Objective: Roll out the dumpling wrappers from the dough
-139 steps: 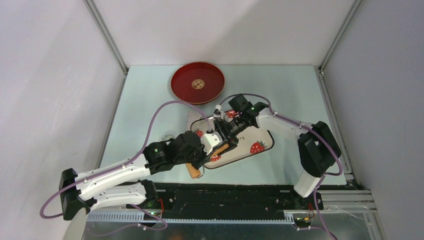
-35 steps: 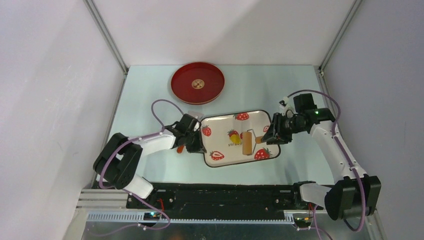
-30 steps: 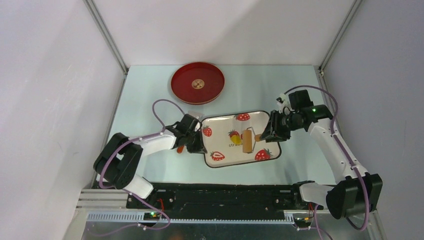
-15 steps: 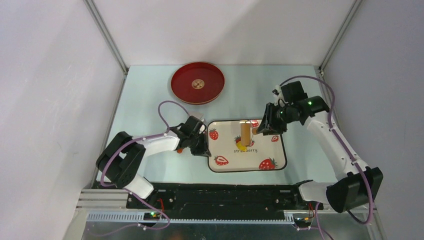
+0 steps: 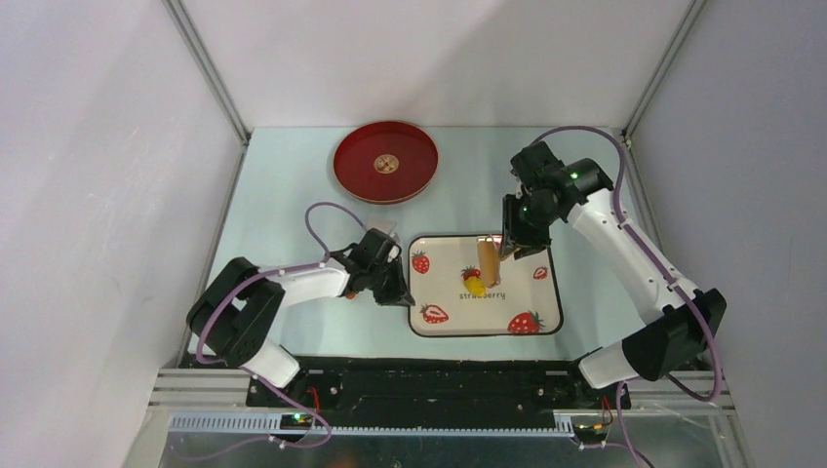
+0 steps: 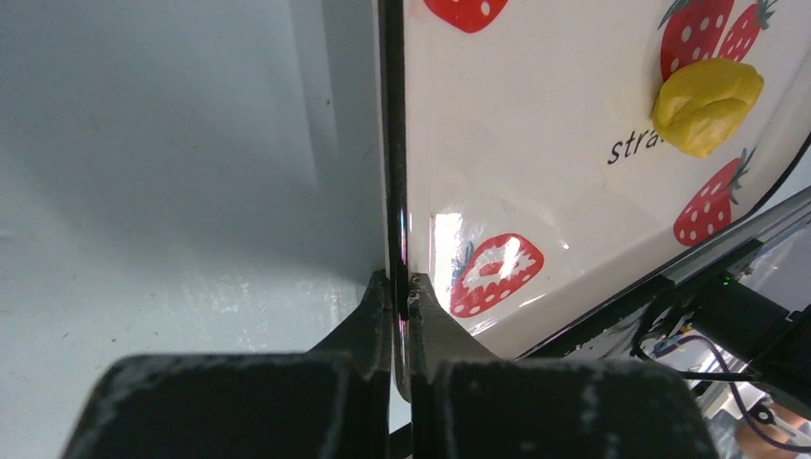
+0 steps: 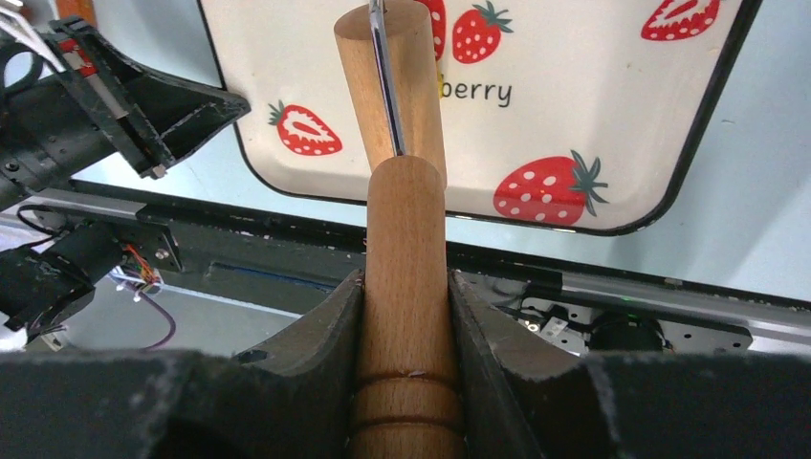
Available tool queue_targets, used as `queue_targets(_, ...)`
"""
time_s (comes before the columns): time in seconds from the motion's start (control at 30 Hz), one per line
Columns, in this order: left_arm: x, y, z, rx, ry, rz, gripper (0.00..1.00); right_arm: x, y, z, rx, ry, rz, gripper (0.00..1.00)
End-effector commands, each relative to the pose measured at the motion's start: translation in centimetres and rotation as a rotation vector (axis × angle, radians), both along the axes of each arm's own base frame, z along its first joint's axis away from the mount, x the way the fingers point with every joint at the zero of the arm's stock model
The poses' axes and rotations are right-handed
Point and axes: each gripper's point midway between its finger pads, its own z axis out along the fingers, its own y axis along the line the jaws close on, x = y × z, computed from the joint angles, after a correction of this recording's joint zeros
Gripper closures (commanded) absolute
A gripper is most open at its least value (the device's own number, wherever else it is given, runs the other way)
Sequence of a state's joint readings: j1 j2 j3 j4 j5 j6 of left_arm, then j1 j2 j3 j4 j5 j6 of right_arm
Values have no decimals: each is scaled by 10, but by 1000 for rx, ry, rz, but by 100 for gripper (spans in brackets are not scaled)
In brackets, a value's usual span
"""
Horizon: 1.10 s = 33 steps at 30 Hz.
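The strawberry tray (image 5: 531,285) lies flat in mid-table, and my left gripper (image 5: 398,291) is shut on its left rim; the left wrist view shows the fingertips (image 6: 401,285) pinching the tray's dark edge (image 6: 393,172). A small yellow lump of dough (image 5: 475,286) sits near the tray's middle (image 6: 706,93). My right gripper (image 5: 509,250) is shut on the handle of the wooden roller (image 7: 406,229), whose barrel (image 5: 485,257) reaches down to the dough. From the right wrist only a yellow sliver of dough (image 7: 439,86) shows beside the barrel. No dumpling wrappers are in view.
A round red plate (image 5: 385,161) sits at the back left of the table. A small orange object (image 5: 348,291) lies by my left arm's wrist. The black rail (image 5: 439,380) runs along the near edge, close to the tray's front rim.
The tray has swung round square to the table and shifted slightly right. My right arm has moved back and left, turning the roller so that it points toward the near edge over the dough.
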<state>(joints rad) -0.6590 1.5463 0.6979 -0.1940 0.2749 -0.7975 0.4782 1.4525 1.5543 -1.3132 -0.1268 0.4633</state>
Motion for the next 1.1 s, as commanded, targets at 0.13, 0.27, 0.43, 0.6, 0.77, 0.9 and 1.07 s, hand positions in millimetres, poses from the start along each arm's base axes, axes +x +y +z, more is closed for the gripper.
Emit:
queue_targets(0.13,-18,13,-22,56,49,44,100,0,5,1,-11,-8,-5,100)
queue_targets(0.27,-18,15,-24,52,48,70,98,-1,8,-3,-26,-6,3,100)
queue_targets(0.43,-16,13,-24,38,46,81,100,0,12,-10,-39,1,6,100)
queue_targets(0.6,-16,13,-23,26,38,93,100,2,14,-18,-60,16,6,100)
queue_targets(0.77,-16,11,-24,18,41,87,100,6,18,-31,-68,38,5,100)
queue_targets(0.9,-16,11,-25,17,43,83,100,7,22,-39,-77,62,17,100)
queue_targets(1.07,-17,11,-26,16,47,80,100,9,24,-46,-90,84,29,100)
